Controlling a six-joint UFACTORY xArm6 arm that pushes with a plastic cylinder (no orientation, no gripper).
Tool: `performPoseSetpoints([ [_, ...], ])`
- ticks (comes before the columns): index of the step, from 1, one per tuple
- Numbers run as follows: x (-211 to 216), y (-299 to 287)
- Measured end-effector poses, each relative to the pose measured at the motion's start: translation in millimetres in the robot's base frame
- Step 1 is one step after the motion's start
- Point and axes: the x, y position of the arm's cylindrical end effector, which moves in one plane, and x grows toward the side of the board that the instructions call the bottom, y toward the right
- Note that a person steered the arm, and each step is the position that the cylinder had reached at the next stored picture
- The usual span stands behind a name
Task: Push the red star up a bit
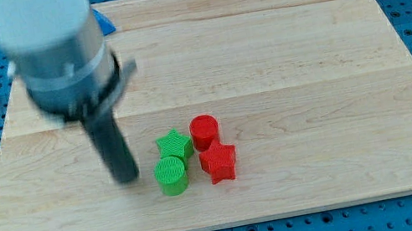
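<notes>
My tip (126, 179), a bare rod with no jaws to open or close, rests on the wooden board (278, 43). Toward the view's right sit the green cylinder (171, 176), green star (173, 146), red cylinder (204, 131) and, farthest, the red star (219, 162), with no clear long axis. The motion-blurred arm hides the board's upper-left corner.

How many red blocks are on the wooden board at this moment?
2. The red cylinder stands right of the green star; the red star lies just below it, right of the green cylinder. My tip is left of all four. The arm might hide others.
</notes>
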Motion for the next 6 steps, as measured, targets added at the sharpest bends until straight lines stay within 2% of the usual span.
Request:
performPoseSetpoints([
  [1,34.8,6.1],
  [2,17.9,85.6],
  [3,-6.3,138.7],
  [4,-16.8,133.5],
  [5,-27.5,104.0],
  [6,-4.5,104.4],
])
